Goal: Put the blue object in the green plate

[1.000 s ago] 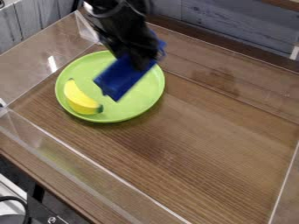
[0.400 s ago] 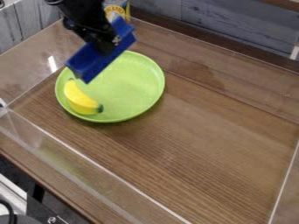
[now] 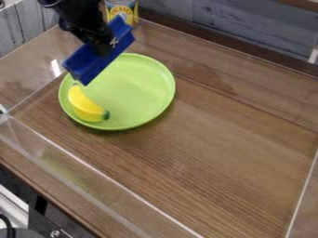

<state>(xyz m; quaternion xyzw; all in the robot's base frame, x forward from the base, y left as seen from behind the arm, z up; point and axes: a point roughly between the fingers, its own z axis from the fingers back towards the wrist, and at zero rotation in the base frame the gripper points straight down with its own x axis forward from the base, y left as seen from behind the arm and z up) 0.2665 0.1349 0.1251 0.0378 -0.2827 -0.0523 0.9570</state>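
Note:
The blue object hangs tilted in the air over the back left rim of the green plate. My gripper comes in from the top left and is shut on the block's middle. The black arm hides part of the middle. The plate lies on the wooden table at the left, and its middle and right side are bare.
A yellow banana lies in the plate's left part. A clear plastic wall rings the wooden table. A yellow item shows behind the arm at the top edge.
The gripper has carried the blue object up and to the left, from over the plate's middle to over its back left rim. The banana and plate have not moved.

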